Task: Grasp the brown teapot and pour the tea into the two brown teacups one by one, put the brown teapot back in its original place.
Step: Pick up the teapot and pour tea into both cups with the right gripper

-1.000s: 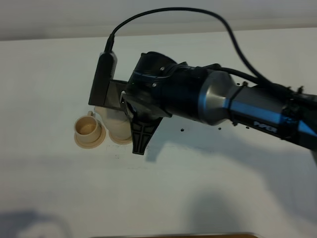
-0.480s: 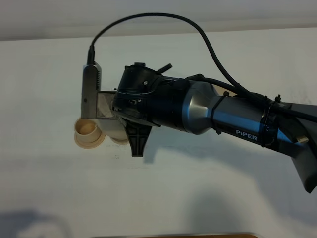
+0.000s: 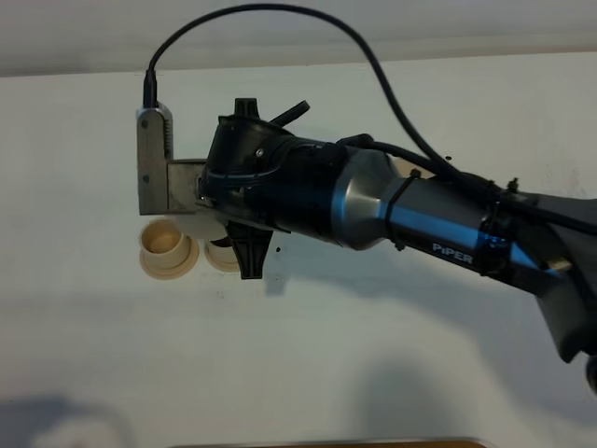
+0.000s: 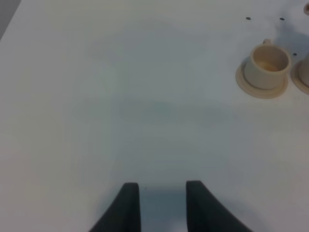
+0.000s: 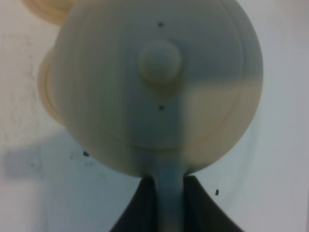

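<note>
**A:** Since a second ago the right arm (image 3: pixel 373 201) has swung further toward the first teacup (image 3: pixel 166 245); its wrist camera housing (image 3: pixel 154 173) now hangs right by that cup's far rim, where before it stood back from it.

**B:** And the second teacup (image 3: pixel 215 263)?

**A:** Just beside the first teacup, on the arm's side; more of it is covered than before, and only a pale rim shows under the wrist.

**B:** Where is the brown teapot (image 5: pixel 159 106)?

**A:** Off the table, carried by the right gripper (image 5: pixel 168 191); the jaws are clamped on its loop handle (image 5: pixel 169 208), one dark finger on each side; the lid knob (image 5: pixel 159 60) faces the right wrist camera. From the high camera the arm hides the pot, so I can only place it over the cups, close by the first teacup; two tan rims peek past its edge in the wrist view, and I cannot tell which cup is which. That view is blurred; whether the pot is tilted I cannot tell.

**B:** Left gripper (image 4: pixel 161 186)?

**A:** Well apart from the first teacup, low over bare white table (image 4: pixel 96 96); its two fingers stand a little apart with nothing between them.

**B:** The first teacup itself?

**A:** Upright on its saucer (image 3: pixel 146 266); its small handle (image 4: pixel 266 42) is turned away from the left gripper; the inside looks tan; I cannot tell whether it holds tea.
</note>
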Available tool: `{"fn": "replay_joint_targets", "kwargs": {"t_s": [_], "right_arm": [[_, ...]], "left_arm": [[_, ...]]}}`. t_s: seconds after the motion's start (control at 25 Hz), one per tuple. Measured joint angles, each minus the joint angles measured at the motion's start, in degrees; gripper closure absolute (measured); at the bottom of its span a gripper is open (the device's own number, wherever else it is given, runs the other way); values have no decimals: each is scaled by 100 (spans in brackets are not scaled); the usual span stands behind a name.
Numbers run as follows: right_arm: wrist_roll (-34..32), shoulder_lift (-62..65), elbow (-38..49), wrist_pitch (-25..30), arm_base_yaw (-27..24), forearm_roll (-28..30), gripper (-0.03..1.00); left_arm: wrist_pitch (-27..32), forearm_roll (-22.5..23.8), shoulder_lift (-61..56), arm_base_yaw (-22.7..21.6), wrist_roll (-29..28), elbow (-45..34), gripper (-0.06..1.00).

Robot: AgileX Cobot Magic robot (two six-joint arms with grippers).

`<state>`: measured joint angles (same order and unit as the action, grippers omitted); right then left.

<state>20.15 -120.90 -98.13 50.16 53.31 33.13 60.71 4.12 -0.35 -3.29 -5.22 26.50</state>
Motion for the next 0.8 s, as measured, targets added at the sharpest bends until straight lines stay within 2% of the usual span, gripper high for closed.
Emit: {"fn": "replay_joint_targets", "kwargs": {"t_s": [0.8], "right_arm": [[65, -206, 0, -275, 150, 866, 88]], "left_arm": [[0, 0, 0, 0, 0, 0, 64]]}}
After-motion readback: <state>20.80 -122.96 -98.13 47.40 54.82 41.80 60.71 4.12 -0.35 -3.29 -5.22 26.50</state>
